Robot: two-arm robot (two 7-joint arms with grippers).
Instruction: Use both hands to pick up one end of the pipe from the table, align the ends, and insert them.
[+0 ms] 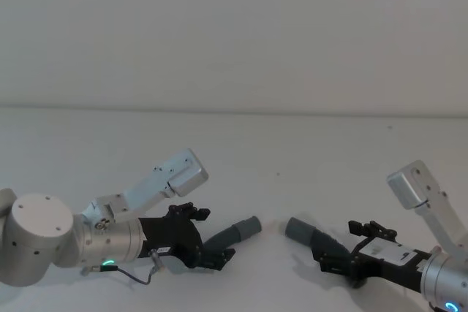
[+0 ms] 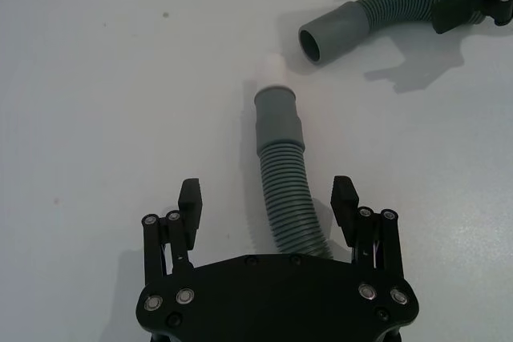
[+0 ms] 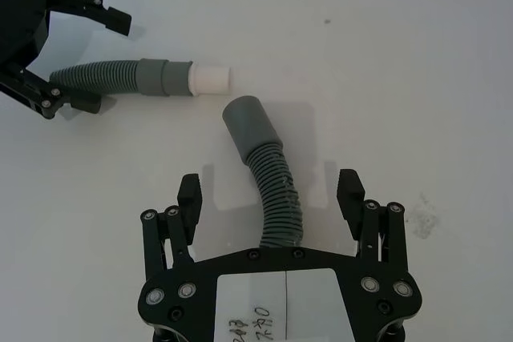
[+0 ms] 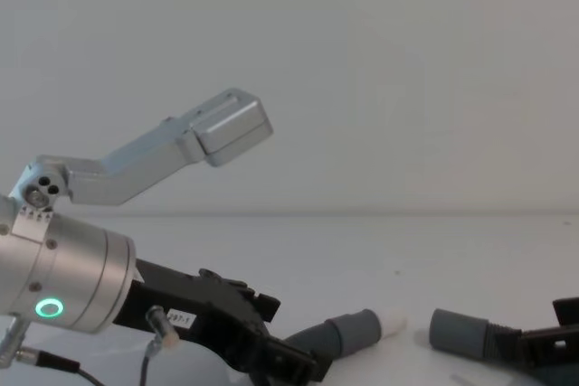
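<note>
Two wide-open grippers of mine hold nothing: left gripper (image 2: 268, 198) and right gripper (image 3: 272, 194) each straddle a pipe (image 2: 279, 170) toward the table's (image 1: 234, 151) near edge, the left one's white-tipped end (image 2: 268, 70) just apart from the right one's socket end (image 2: 329, 31).

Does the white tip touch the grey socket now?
Apart. The left wrist view shows bare table between the white tip and the socket.

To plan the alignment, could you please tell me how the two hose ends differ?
The cuff has a narrower white tip; the socket is plain grey, open-mouthed. The open left gripper straddles the hose behind the cuff, the open right gripper behind the socket. Both are smooth, grey, lying unjoined.
</note>
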